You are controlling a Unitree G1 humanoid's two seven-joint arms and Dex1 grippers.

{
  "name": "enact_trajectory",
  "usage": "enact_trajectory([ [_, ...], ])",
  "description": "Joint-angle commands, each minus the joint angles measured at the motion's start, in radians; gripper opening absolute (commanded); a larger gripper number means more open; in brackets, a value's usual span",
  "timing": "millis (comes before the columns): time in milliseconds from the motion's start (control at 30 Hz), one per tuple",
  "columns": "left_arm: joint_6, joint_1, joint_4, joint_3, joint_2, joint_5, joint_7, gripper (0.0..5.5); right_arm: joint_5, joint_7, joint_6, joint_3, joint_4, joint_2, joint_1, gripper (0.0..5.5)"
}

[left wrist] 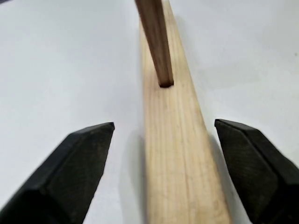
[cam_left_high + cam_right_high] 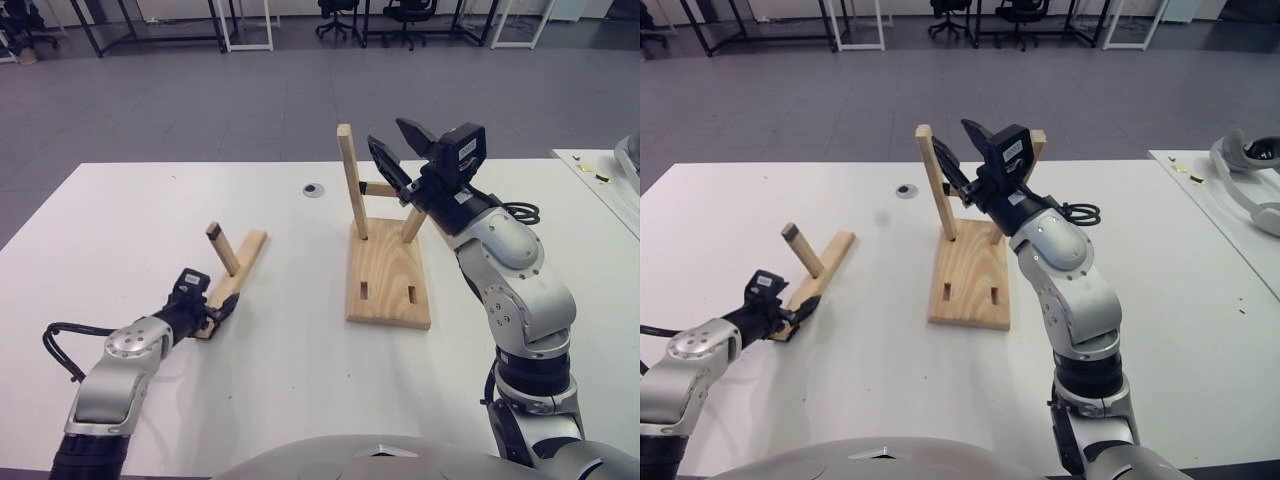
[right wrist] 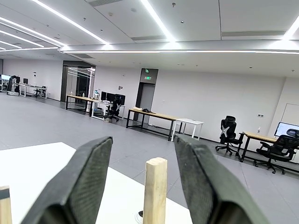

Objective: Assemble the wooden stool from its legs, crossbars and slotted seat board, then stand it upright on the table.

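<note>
Starting nearest you, your left gripper [image 2: 222,306] sits low on the counter [image 2: 120,220], its jaws spread wide with nothing in them. The near end of a loose leg [image 2: 243,262] lies between those jaws, and the left wrist view shows bare counter on either side of it. The leg lies flat and runs straight away from the jaws. Just beyond them a dark crossbar [image 2: 224,248] rises out of a socket in that leg, leaning a little.

Well to the right of the left jaws, the slotted seat board [image 2: 388,270] lies flat on the counter. Two slots [image 2: 364,290] at its near end stand open. At its far end two legs are planted: a tall leg [image 2: 351,180] close to upright, and a second leg [image 2: 1037,148] tilted away from it. A short pale bar [image 2: 381,188] with a dark end joins them.

Your right gripper [image 2: 398,148] is raised above that far end, jaws open and gripping nothing. The top of the tall leg shows beyond the jaws, in the gap between them, with clear space on both sides in the right wrist view. The tall leg stands just outside the jaws, and the short pale bar runs just beneath them; you cannot tell whether the jaw touches it.

Left of the right jaws, past the tall leg, a small round port [image 2: 314,189] is set into the counter. Well to their right stands a second counter [image 2: 1230,215] carrying a white curved object [image 2: 1245,165]. Beyond the jaws lie grey floor, desks and office chairs [image 2: 405,15].
</note>
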Motion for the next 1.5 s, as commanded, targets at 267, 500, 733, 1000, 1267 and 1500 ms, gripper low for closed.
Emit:
enact_trajectory([
  [267, -0.114, 0.060, 0.292, -0.125, 0.096, 0.114, -0.086, 2.77, 0.001, 0.006, -0.001, -0.001, 0.014, 0.005, -0.013, 2.44],
  [500, -0.324, -0.076, 0.537, -0.127, 0.104, 0.109, -0.156, 2.05, 0.020, 0.016, 0.011, -0.012, 0.026, 0.005, -0.019, 2.44],
  [733, -0.160, -0.521, 0.368, 0.020, 0.131, -0.181, -0.338, 2.04, 0.212, 0.026, 0.133, -0.138, 0.085, 0.023, -0.050, 2.44],
  [1000, 0.179, -0.787, 0.237, 0.158, 0.179, -0.548, -0.479, 2.04, 0.645, 0.016, 0.276, -0.345, 0.151, 0.025, -0.193, 3.19],
  [1267, 0.474, -0.858, 0.129, 0.162, 0.124, -0.893, -0.474, 2.04, 0.977, 0.009, 0.364, -0.415, 0.287, -0.045, -0.274, 3.27],
  [1500, 0.484, -0.828, 0.109, 0.132, 0.132, -0.914, -0.513, 2.04, 1.269, 0.024, 0.410, -0.399, 0.252, -0.103, -0.249, 3.45],
])
